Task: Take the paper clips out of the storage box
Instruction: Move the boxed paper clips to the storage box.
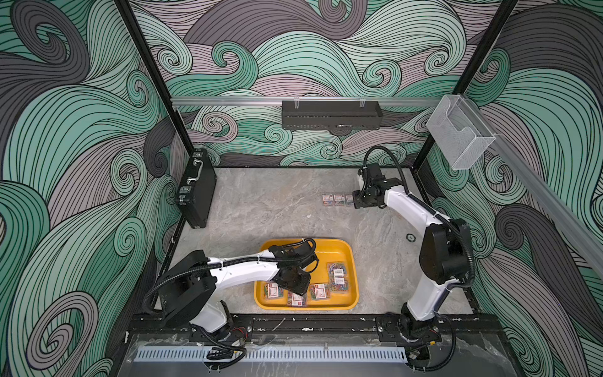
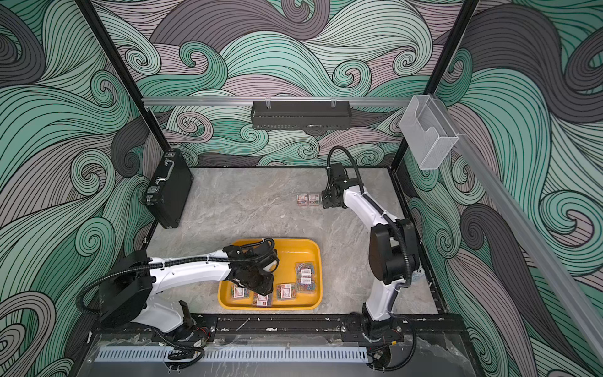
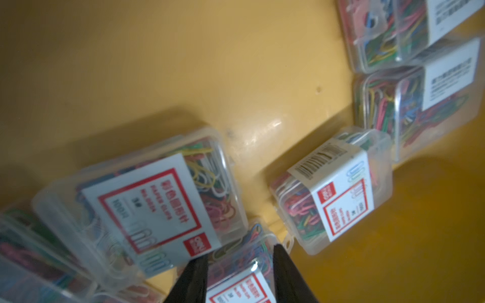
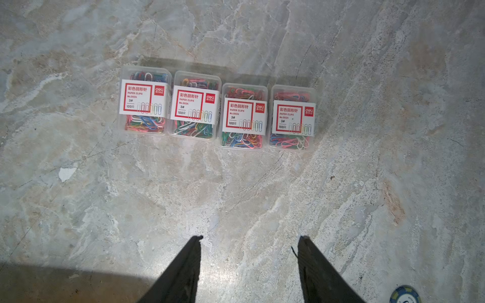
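Left claw [image 3: 240, 251] is down inside the storage box [image 1: 354, 258], the yellow tray at the near edge of the table [image 1: 261, 209]. Its two fingers [image 3: 194, 278] bracket one clip box [image 3: 236, 286] on opposite sides. The wrist view is blurred, but they look pressed onto its clear walls, so I read this as a pinch, not a hover. Several more boxes of paper clips [image 1: 337, 277] lie in the tray. A tilted one [image 3: 149, 207] is just beside the pinched box and may overlap its edge, and two more are side by side against the right wall. Right claw [image 4: 252, 237] hangs spread and empty over bare table, facing a neat row of four boxes [image 4: 217, 112] already out, well apart from the tray. Step in hand, as I judge it: lift this box clear. Suggested handling: rise straight up before any sideways travel, slowly enough that the leaning neighbour slides off and is not dragged along. The plastic looks slick, so hold the pinch firm and square across the walls. Clear the raised rim fully, then carry toward the row. Set the box down flat, label up, at an open end, minding the right arm [image 1: 408, 209] parked close to that row.
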